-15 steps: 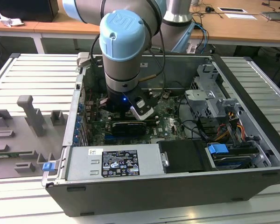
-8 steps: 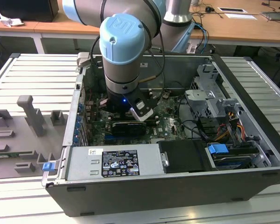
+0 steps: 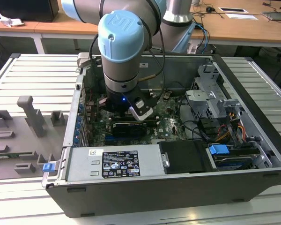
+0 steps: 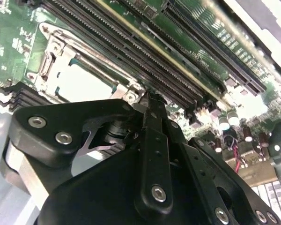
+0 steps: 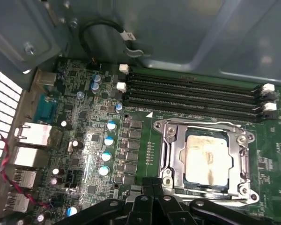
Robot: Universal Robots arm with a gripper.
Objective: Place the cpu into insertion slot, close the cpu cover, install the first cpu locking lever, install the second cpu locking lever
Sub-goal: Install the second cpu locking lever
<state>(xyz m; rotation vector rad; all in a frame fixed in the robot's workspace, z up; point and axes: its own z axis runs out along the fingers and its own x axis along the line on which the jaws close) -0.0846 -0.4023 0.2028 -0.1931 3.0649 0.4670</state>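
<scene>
- The arm is seen reaching down into the open computer case (image 3: 253, 140), which lies on its side on the ribbed worktop (image 3: 33, 75) in the exterior view.
- The cpu (image 5: 208, 158) is seen seated in the insertion slot (image 5: 178, 180), its pale metal top showing in both wrist views (image 4: 82, 84).
- The cpu cover (image 5: 175, 152) is found lying flat over the slot, framing the chip through its window.
- The gripper (image 5: 154, 185) is held just beside the edge of the slot, low over the green circuit board (image 5: 89, 117).
- The fingers (image 4: 152, 117) are pressed together at the tip, with nothing seen between them.
- The long black memory slots (image 5: 192, 93) are noted on the far side of the slot from the gripper.
</scene>
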